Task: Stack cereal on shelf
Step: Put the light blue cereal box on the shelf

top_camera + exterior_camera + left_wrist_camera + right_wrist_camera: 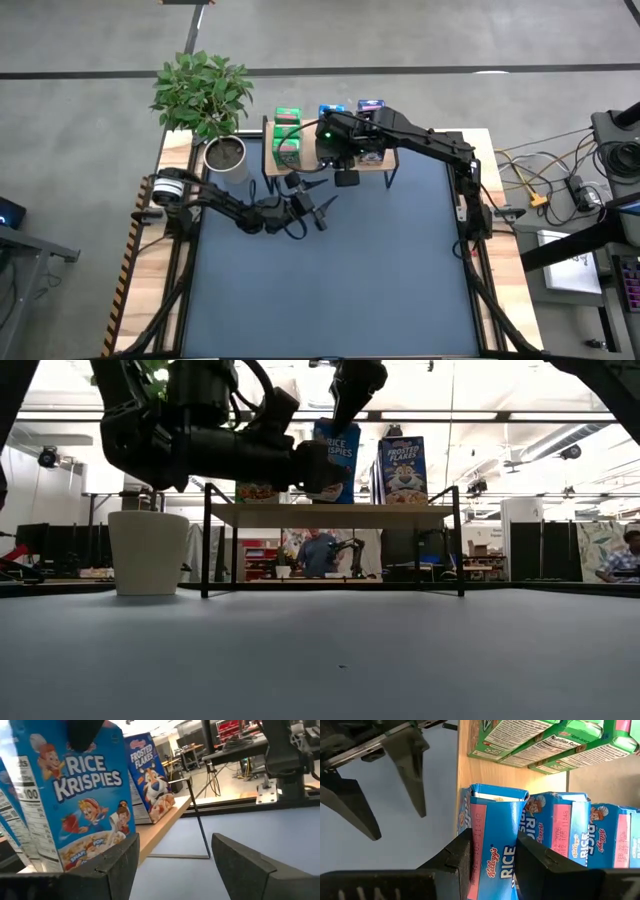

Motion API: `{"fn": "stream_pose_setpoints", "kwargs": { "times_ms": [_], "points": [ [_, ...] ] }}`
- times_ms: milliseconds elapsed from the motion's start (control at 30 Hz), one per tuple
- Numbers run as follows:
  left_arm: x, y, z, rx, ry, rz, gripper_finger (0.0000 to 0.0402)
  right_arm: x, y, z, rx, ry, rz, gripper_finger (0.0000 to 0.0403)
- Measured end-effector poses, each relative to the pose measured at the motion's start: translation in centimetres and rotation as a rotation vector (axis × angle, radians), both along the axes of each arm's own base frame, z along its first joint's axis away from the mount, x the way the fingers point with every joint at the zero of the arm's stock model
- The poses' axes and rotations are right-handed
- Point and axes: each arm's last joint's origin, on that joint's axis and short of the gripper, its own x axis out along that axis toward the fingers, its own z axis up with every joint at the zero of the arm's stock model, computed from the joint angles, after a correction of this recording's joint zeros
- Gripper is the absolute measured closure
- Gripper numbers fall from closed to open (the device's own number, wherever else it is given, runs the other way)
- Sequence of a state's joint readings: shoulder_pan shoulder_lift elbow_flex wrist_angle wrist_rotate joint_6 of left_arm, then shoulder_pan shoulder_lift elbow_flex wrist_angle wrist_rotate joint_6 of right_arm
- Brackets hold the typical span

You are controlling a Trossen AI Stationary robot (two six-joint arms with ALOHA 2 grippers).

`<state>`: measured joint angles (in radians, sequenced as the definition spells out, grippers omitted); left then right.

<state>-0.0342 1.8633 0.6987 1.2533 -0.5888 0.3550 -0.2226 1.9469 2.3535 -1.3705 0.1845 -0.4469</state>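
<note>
Blue Rice Krispies box (495, 845) sits pinched in your right gripper (492, 857) on the shelf (310, 162); left gripper (175, 865) spread, idle nearby. Tabletop bare—stacking looks nearly done.

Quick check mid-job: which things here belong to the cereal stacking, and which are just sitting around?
Part of the job:
- green cereal boxes
- Rice Krispies box, held by the right end effector
- Frosted Flakes box
- shelf
- left end effector, open beside the shelf

Just lying about:
- potted plant
- white pot
- cables
</note>
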Motion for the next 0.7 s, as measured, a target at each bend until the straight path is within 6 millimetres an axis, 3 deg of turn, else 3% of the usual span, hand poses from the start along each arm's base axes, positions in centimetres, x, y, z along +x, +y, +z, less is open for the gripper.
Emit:
{"fn": "stream_pose_setpoints", "kwargs": {
  "times_ms": [500,700],
  "points": [
    [0.26,0.68,0.35,-0.028,-0.032,0.021,0.0171,0.00,-0.03,-0.01,0.001,0.000,-0.001,0.0292],
    [0.27,0.67,0.36,-0.035,-0.037,0.020,0.0171,0.00,-0.03,-0.01,0.009,-0.006,-0.018,0.0260]
  ]
}}
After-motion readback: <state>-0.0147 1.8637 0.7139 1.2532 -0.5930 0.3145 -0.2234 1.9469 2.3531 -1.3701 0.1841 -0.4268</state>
